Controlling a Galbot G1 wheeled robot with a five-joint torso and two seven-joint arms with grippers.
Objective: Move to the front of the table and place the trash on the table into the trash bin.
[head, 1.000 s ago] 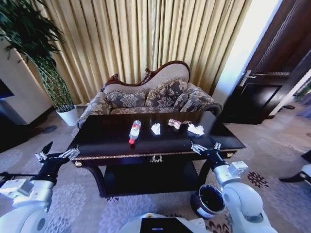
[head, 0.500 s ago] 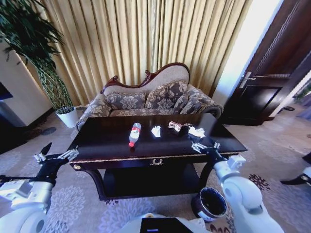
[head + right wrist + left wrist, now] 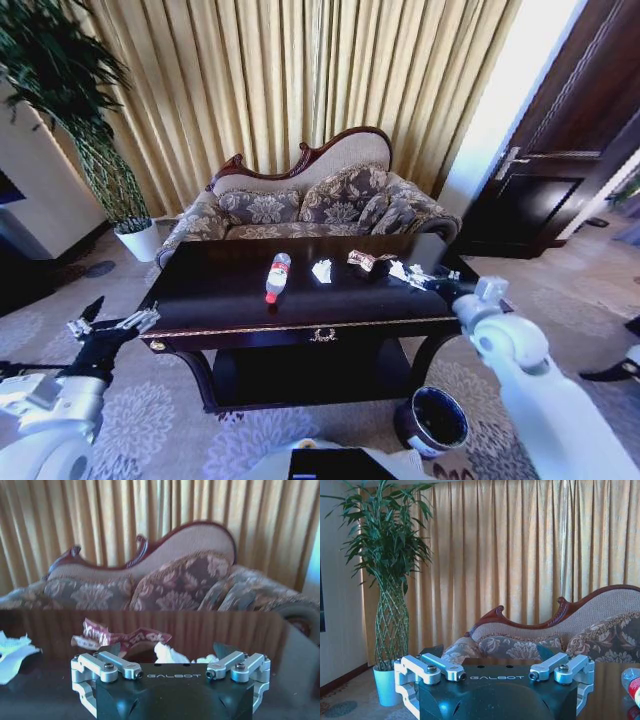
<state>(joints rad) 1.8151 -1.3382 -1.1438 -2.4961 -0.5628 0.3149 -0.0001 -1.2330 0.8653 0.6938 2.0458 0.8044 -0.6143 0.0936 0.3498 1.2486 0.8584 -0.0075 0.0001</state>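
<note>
head view: dark glossy counter point(image 3: 230, 305) at frame centre, floral sofa point(image 3: 310, 200) behind it, curtains behind that. on the counter top, from left to right: clear plastic bottle with red label point(image 3: 276, 274) lying on its side, crumpled white paper point(image 3: 321, 269), reddish-white wrapper point(image 3: 362, 260), then a second crumpled white piece point(image 3: 399, 270) at the right hand.

right hand point(image 3: 425, 278) is over the right part of the counter top, fingers spread wide, empty. right wrist view: its fingers point(image 3: 117, 666) flank the white piece point(image 3: 167, 654), with the wrapper point(image 3: 117, 635) just beyond; contact cannot be told.

left hand point(image 3: 112, 323) lower left of frame, off the counter's left end, fingers wide, holding nothing.

trash bin point(image 3: 433, 421) on the carpet at lower right, near the counter's right front leg. potted plant point(image 3: 95, 140) upper left.
</note>
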